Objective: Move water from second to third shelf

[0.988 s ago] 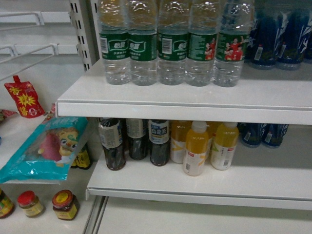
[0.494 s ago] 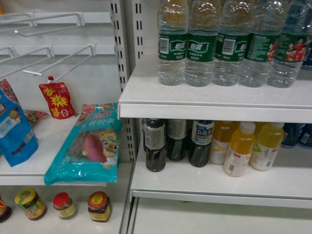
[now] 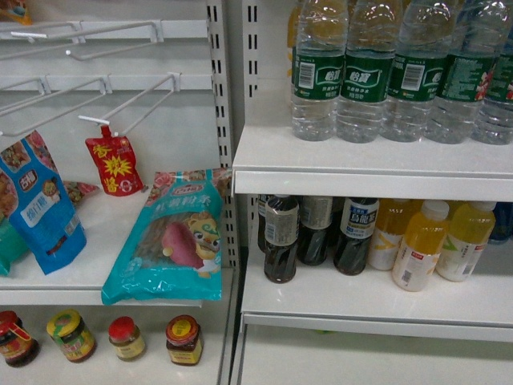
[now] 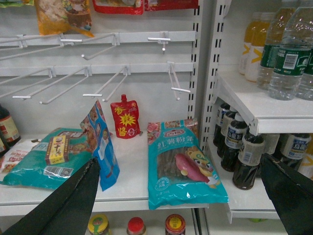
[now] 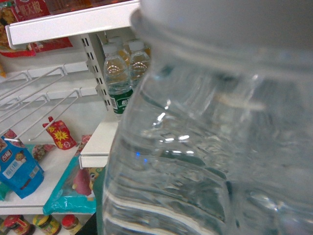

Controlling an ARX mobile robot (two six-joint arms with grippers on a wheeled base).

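Left hand fingers wide apart.

You see the water bottle so close in the right wrist view that it fills most of the frame, blurred, its label and base out of sight; the right gripper is hidden behind it. In the head view, the row of water bottles loses its caps to the top edge. Left gripper fingers are cut off below.

Teal snack bag on left shelf — jars beneath.
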